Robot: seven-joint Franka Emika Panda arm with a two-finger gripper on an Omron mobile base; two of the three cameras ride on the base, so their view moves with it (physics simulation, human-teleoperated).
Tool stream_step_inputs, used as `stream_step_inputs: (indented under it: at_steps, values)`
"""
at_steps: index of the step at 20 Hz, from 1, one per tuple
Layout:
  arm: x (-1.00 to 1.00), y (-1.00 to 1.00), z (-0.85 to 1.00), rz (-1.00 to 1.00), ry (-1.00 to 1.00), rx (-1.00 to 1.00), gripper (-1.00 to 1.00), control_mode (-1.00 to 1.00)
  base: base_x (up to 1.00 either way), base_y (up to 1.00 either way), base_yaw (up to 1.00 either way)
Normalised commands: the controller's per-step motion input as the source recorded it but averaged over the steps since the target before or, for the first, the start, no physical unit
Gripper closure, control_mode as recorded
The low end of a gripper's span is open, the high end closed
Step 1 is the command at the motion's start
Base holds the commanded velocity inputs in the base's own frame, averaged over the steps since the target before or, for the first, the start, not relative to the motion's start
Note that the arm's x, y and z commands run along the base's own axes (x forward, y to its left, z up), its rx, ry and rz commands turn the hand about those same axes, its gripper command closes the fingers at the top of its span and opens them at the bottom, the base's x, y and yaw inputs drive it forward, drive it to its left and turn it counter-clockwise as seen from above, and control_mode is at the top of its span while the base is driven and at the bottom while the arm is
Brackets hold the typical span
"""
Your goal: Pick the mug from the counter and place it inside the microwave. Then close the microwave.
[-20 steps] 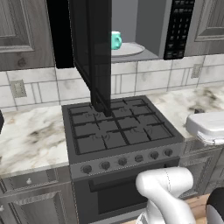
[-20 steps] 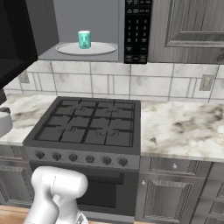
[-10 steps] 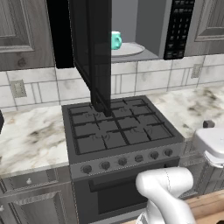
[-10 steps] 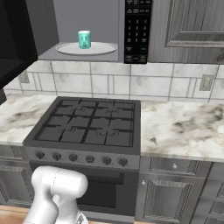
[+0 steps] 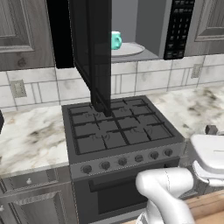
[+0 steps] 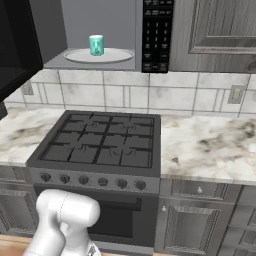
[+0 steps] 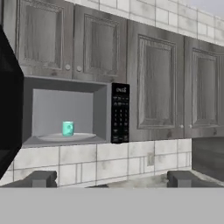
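The teal mug (image 6: 96,45) stands upright on the white turntable plate (image 6: 117,55) inside the microwave (image 6: 100,20); it also shows as the mug (image 5: 115,40) and the mug (image 7: 68,128). The black microwave door (image 5: 94,48) hangs wide open over the stove, at the left as the door (image 6: 17,45). My gripper (image 7: 113,179) is open, its two fingertips (image 7: 41,178) far apart with nothing between them. It is well back from the microwave and faces it. The marble counter (image 6: 210,145) bears no mug.
A black gas stove (image 5: 118,129) sits under the microwave, between stretches of counter (image 5: 30,135). The black keypad panel (image 6: 156,35) is to the right of the opening. Grey cabinets (image 7: 153,83) flank the microwave. A white arm link (image 5: 212,153) sits low at the right.
The white arm link in the left base view has swung down and to the right, away from the stove. The mug and the open door have not moved.
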Motion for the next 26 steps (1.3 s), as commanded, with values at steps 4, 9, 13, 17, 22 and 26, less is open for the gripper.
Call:
stream_step_inputs:
  at_steps: [4, 9, 13, 17, 22, 26]
  values:
    - [-0.32, 0.28, 0.16, -0.11, -0.09, 0.0, -1.0, -1.0, 0.0, 0.0, 0.0]
    - [-0.11, 0.43, 0.02, -0.11, -0.03, -0.05, -1.0, -1.0, 0.0, 0.0, 0.0]
    - [0.15, 0.72, 0.0, -0.15, 0.0, -0.12, -1.0, -1.0, 0.0, 0.0, 0.0]
    - [0.33, 0.85, 0.0, -0.15, 0.0, -0.15, -1.0, -1.0, 0.0, 0.0, 0.0]
    - [0.36, 0.79, 0.0, -0.19, 0.0, -0.17, -1.0, -1.0, 0.0, 0.0, 0.0]
    - [0.47, 0.51, -0.05, -0.2, 0.02, -0.16, -1.0, -1.0, 0.0, 0.0, 0.0]
